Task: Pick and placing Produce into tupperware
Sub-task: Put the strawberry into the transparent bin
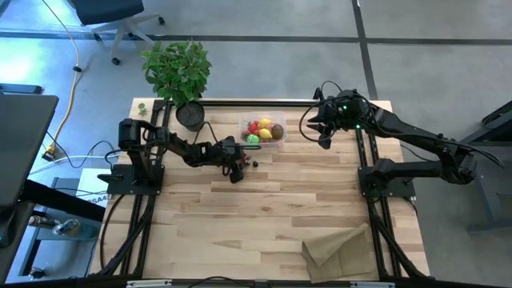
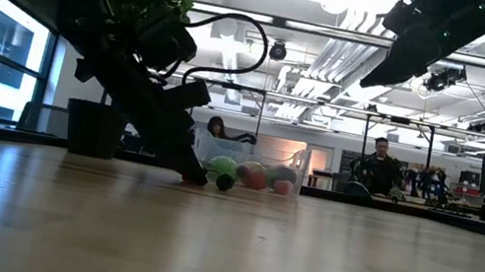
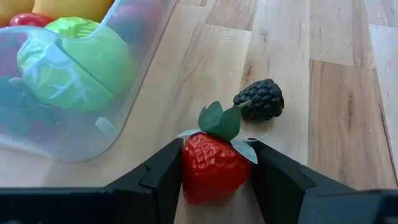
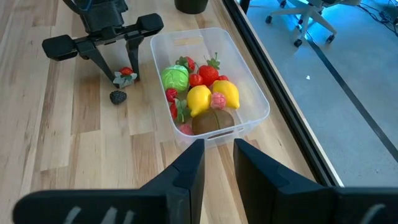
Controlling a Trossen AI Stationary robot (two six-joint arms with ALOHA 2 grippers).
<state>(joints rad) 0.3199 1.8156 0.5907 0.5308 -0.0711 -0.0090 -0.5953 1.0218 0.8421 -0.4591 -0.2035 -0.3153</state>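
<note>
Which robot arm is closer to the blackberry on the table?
Left. Its pincer grips a strawberry right beside the blackberry; the right pincer hovers beyond the tupperware.

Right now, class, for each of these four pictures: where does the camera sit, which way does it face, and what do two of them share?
High view: overhead, facing down; both arms, tupperware.
Low view: table height, facing the room; left gripper at the tabletop.
Left wrist view: between its fingers, a strawberry beside a blackberry.
Right wrist view: raised right gripper, facing down.
Both wrist views share the strawberry, blackberry and tupperware.
</note>
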